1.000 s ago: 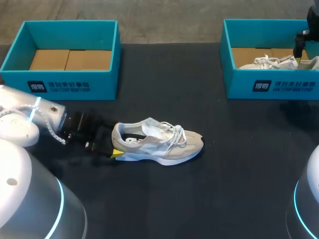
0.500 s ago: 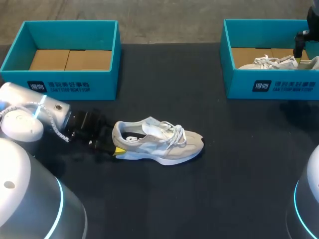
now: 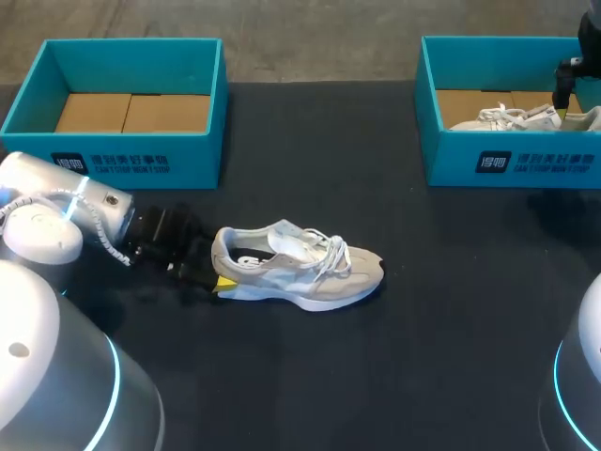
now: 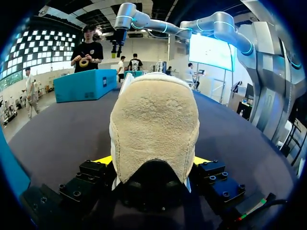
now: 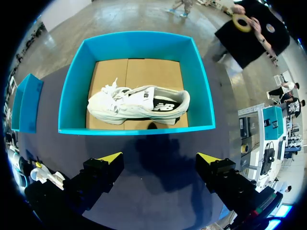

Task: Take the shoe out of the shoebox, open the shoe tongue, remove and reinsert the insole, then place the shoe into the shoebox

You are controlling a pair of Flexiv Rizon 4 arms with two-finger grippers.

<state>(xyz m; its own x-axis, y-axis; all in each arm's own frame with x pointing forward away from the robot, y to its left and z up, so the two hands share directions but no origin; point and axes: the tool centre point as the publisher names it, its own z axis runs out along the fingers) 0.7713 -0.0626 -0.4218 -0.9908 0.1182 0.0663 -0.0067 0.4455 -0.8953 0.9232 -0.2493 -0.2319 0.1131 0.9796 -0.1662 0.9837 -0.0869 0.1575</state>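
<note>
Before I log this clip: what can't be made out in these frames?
- Insole of the table shoe: only partly in sight in the head view; in the left wrist view the heel blocks the opening.
- Right gripper: head view, largely cut off by the edge above the right shoebox.
- Left gripper: tips mostly behind the heel, left wrist view.

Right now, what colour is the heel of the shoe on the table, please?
Beige; the heel shows best in the left wrist view.
</note>
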